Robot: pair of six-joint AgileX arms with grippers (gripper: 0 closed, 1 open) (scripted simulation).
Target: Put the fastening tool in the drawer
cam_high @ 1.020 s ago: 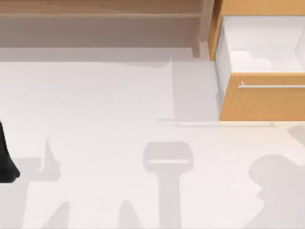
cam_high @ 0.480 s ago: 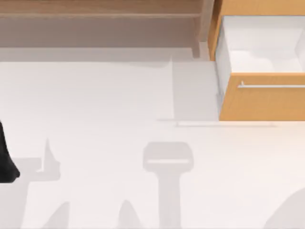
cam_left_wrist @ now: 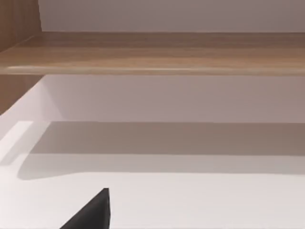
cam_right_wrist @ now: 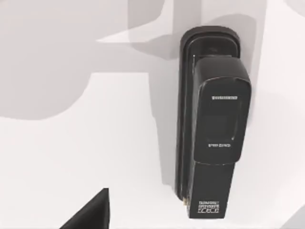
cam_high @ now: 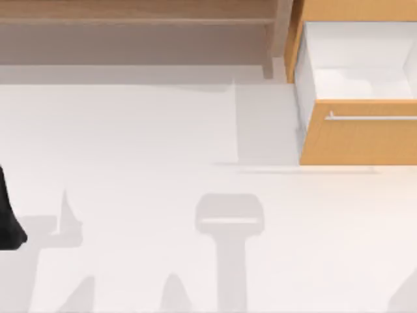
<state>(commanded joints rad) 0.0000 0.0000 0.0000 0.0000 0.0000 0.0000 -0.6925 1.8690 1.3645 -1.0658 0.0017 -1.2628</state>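
Black stapler [cam_right_wrist: 209, 129] lies on the white desk [cam_high: 163, 130] under our right gripper, whose shadow has retreated; drawer [cam_high: 358, 130] gapes; we cannot tell either gripper's spread.

Long brown wooden shelf [cam_high: 137, 19] along far edge of white table [cam_high: 143, 137], well ahead of left jaws.

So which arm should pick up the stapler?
Right, probably. Its wrist view looks down on the black stapler, and the open drawer sits on the right side too. The left arm is at the left edge, facing the wooden shelf.
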